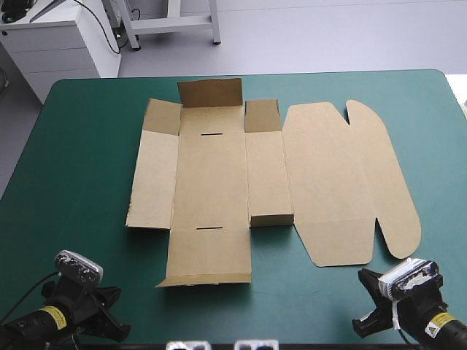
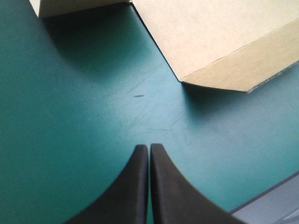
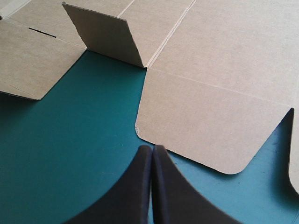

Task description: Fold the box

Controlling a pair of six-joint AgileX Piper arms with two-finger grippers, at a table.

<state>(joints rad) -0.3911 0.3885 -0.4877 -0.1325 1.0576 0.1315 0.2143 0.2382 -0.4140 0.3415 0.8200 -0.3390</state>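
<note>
1. The box (image 1: 219, 175), a flat cut sheet of brown board, lies unfolded mid-table on the teal-green cover (image 1: 80, 160). Its far flap (image 1: 210, 93) and a small flap (image 1: 262, 115) beside it stand partly raised.
2. Left gripper (image 2: 149, 147) and right gripper (image 3: 153, 148): black fingers pressed together, holding nothing, each near the box's near edge.
3. Handling, as judged: light, stiff across its panels, hinging at the scored creases, and smooth enough to slide if pushed. Best taken at a free edge, such as the rounded tab (image 3: 196, 121) ahead of the right gripper, or the near flap (image 1: 208, 255).
4. Unclear: the wrist views show only corners of the box. Whether the near flap's edge lifts clear of the cover cannot be told.
</note>
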